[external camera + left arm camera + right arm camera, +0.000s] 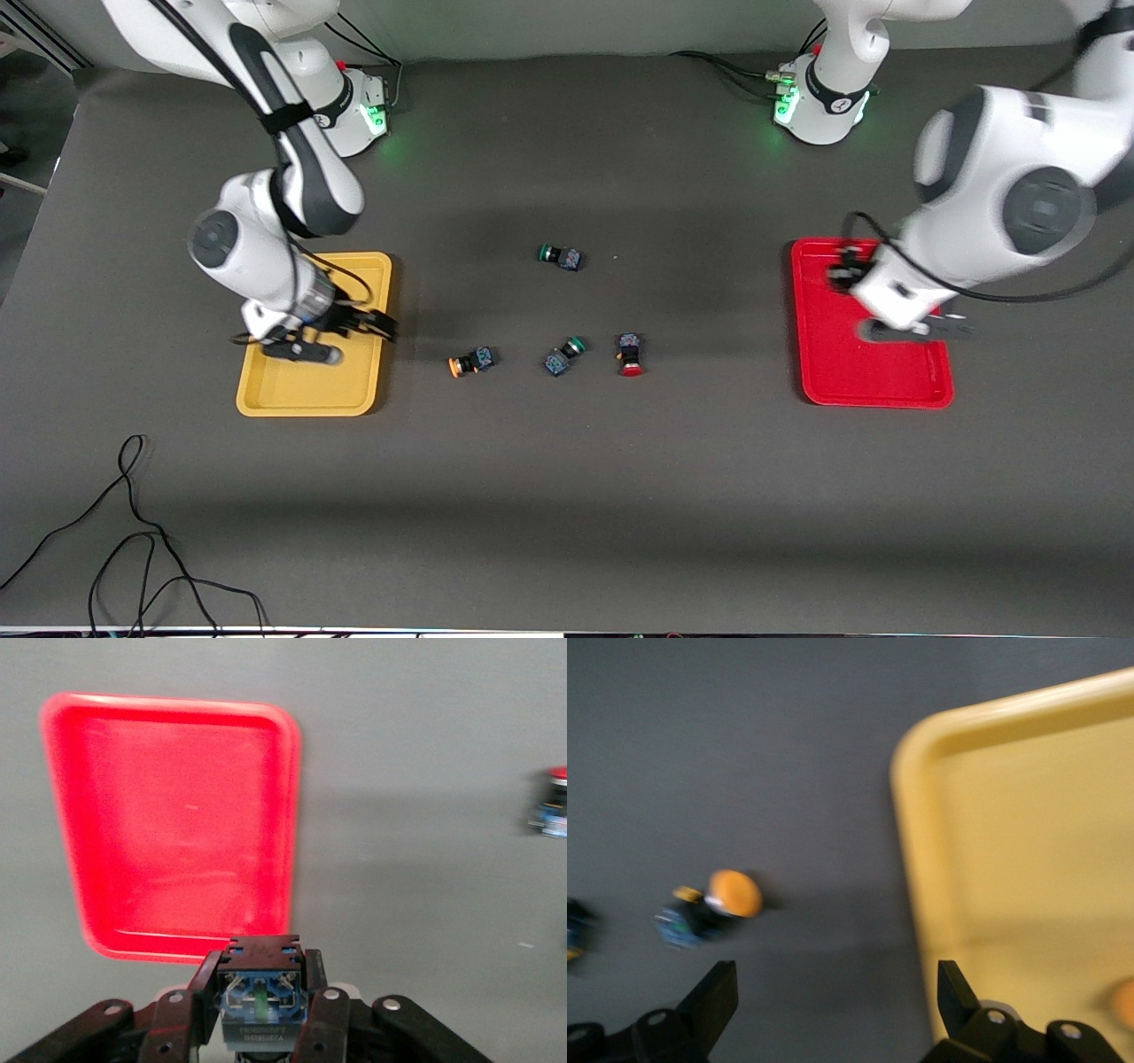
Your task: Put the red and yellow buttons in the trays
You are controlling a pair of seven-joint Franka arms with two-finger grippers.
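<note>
Gripping a dark-bodied button, left hand hovers over red tray; right hand released.

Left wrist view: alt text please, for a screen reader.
The left end effector grips a dark-bodied button just off one edge of the empty red tray on the grey table. A red-capped button lies apart at the frame's edge.

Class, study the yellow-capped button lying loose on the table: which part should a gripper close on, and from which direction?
Grip the yellow-capped button across its dark squarish body, coming straight down from above. It lies on its side, cap toward the yellow tray, so the body's flat sides face outward, likely firmer than the round cap.
</note>
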